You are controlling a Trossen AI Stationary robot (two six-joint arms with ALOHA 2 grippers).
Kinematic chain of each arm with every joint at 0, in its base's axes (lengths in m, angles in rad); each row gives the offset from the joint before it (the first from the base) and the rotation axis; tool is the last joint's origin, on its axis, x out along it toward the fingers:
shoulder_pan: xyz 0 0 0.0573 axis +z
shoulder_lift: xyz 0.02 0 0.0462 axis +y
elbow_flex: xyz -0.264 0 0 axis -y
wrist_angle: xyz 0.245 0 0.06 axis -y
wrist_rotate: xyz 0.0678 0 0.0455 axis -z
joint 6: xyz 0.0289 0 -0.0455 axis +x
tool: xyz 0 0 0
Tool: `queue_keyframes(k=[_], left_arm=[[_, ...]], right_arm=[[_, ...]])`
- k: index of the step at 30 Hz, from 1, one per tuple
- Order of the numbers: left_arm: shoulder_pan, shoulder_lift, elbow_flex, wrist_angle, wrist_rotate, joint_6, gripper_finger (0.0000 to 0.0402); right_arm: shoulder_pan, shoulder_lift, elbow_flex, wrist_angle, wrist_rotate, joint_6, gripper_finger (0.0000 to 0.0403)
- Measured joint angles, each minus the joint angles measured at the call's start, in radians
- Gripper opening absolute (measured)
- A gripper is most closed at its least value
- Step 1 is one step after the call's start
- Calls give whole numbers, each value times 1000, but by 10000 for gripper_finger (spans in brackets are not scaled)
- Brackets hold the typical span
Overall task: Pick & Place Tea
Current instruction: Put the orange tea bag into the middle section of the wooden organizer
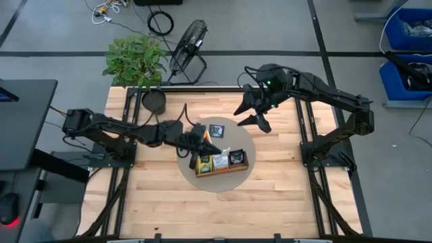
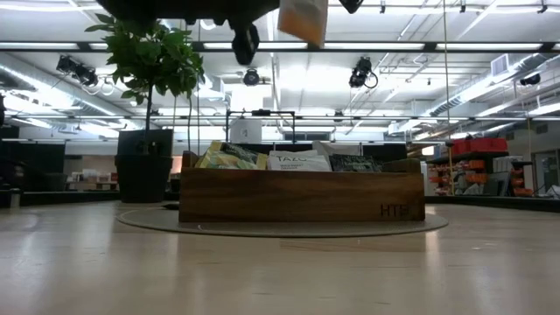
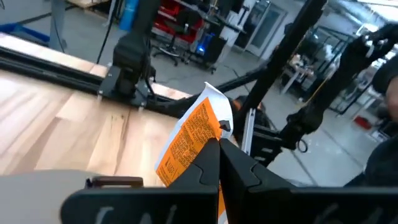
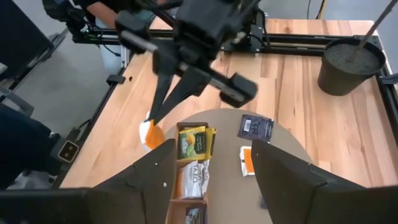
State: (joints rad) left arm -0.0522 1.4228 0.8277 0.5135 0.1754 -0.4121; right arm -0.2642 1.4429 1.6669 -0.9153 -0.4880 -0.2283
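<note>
Above the tray (image 1: 221, 172), left fingers (image 3: 214, 171) pinch an orange tea packet (image 3: 193, 134); right fingers (image 4: 283, 180) spread.

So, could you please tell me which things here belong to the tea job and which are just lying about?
Part of the job:
- orange tea packet, pinched in the left hand
- wooden tray with packets in it
- dark blue packet and orange-white packet loose on the round mat
- right hand, open, waiting above the table

Lying about:
- potted plant
- floor fan
- dark pot
</note>
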Motion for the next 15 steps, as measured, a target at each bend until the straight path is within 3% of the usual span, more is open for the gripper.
queue_keyframes(k=[6,15], left_arm=[[-35,85,-20,25,-15,13,1],[-49,274,-20,191,8,-4,2]], right_arm=[[4,0,0,0,2,3,217],[19,0,0,0,2,29,217]])
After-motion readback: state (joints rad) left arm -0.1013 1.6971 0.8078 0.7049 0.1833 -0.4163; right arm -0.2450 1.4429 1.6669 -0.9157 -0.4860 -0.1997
